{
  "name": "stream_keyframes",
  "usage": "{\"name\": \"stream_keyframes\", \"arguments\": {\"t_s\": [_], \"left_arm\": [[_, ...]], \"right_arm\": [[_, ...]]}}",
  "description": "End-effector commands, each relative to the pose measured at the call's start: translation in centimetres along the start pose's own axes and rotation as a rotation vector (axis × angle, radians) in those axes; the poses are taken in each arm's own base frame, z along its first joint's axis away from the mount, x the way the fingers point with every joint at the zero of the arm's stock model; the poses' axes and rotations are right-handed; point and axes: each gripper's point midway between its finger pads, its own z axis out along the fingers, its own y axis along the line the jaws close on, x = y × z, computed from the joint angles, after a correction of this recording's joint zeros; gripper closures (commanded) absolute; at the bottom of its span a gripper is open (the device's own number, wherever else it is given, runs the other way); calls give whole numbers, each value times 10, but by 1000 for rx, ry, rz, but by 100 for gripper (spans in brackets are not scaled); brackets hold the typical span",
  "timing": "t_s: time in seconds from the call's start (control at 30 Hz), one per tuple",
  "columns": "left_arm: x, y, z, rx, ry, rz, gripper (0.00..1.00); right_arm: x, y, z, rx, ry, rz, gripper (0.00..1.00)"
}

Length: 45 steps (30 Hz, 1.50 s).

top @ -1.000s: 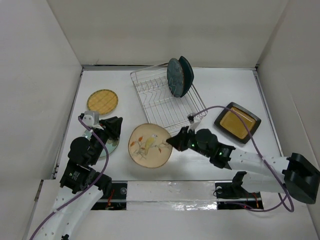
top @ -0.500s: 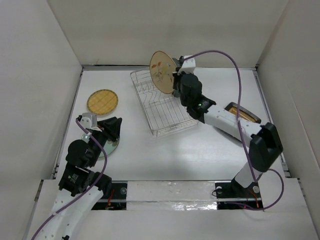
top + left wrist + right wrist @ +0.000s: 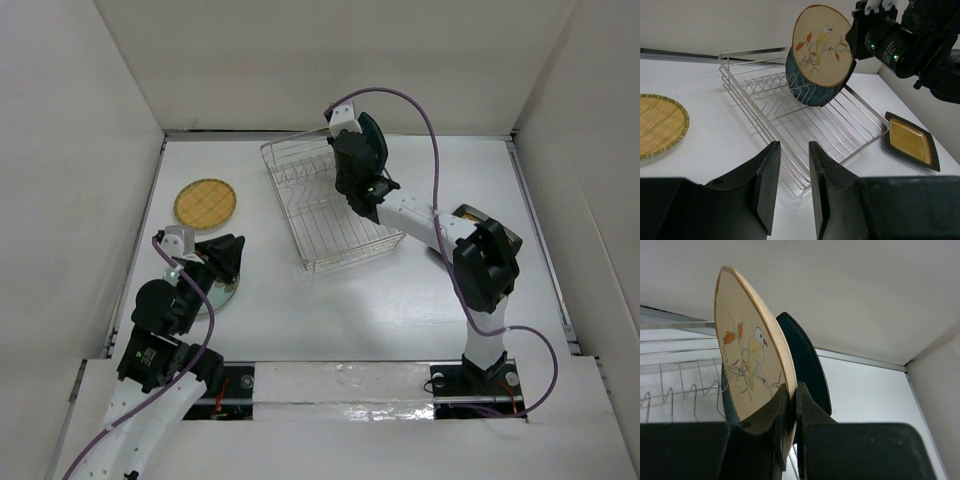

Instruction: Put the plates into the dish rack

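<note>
Right fingers (image 3: 781, 416) are clamped on the right-hand rim of the cream floral plate (image 3: 822, 45). Plate is on edge over the far end of the dish rack (image 3: 325, 215), right in front of the dark teal plate (image 3: 807, 360) already slotted there; can't tell if they touch. Looks not seated yet. To finish well: line the rim up with the next free prong gap, lower straight, and let go only once the wire carries it. Left fingers (image 3: 767, 190) are slightly apart and empty, well off the rack's near-left side.
</note>
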Motion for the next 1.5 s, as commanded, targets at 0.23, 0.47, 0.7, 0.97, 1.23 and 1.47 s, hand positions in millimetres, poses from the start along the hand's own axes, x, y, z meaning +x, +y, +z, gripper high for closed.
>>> {"name": "stream_keyframes", "arguments": {"t_s": [0.23,0.47,0.7,0.97,1.23,1.47], "left_arm": [[-14,-5,4,16,-37,4,74],[-12,-3,5,6,-31,5,74],[-10,-1,7,-4,-25,5,74],[-9,0,8,-10,-21,5,73],[-17,-6,1,22,-50,1,74],[-34,-17,-14,79,-121,-9,100]], "right_arm": [[-20,8,4,36,-62,152,100],[14,34,11,-55,10,230,100],[30,44,7,-111,61,301,96],[6,7,-10,-178,62,455,43],[45,-91,-66,-162,10,802,99],[222,-224,-107,281,162,1094,100]]}}
